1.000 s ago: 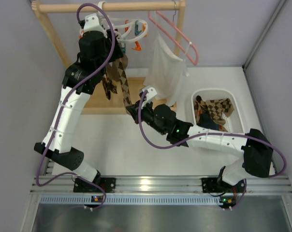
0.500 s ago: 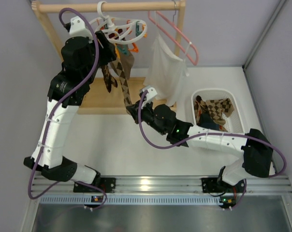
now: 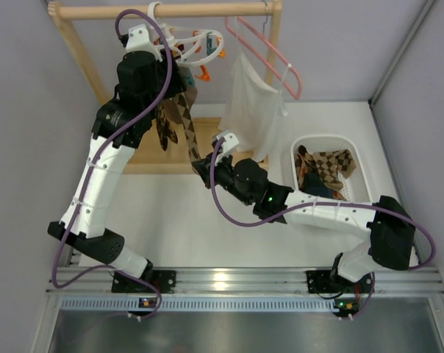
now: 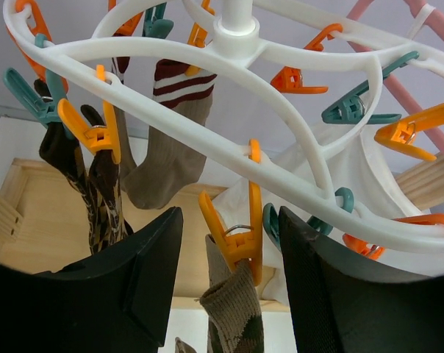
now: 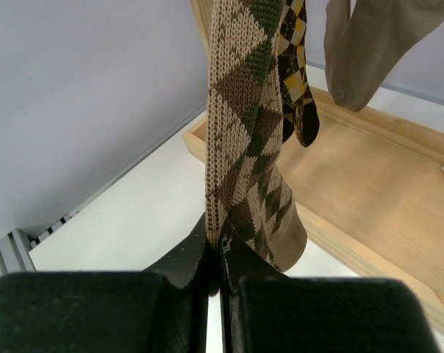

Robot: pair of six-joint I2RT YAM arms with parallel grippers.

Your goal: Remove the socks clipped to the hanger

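Seen from overhead, white ring hanger is at 12 o'clock on the rail, socks dangling below. R gripper is clamped on the argyle sock low down. L gripper is part-open, straddling the orange peg. Next, prob.: squeeze peg, R pulls sock free.

A pale wooden rail is being carried across the top of the scene by wooden uprights. A pink wire hanger is being held on that rail toward its right end, and a white cloth garment is being hung from it. A flat wooden base board is being supported by the white table below the rail. A white plastic basket is being kept on the table to the right, near the garment. The table's near edge is being bordered by a ribbed aluminium rail.
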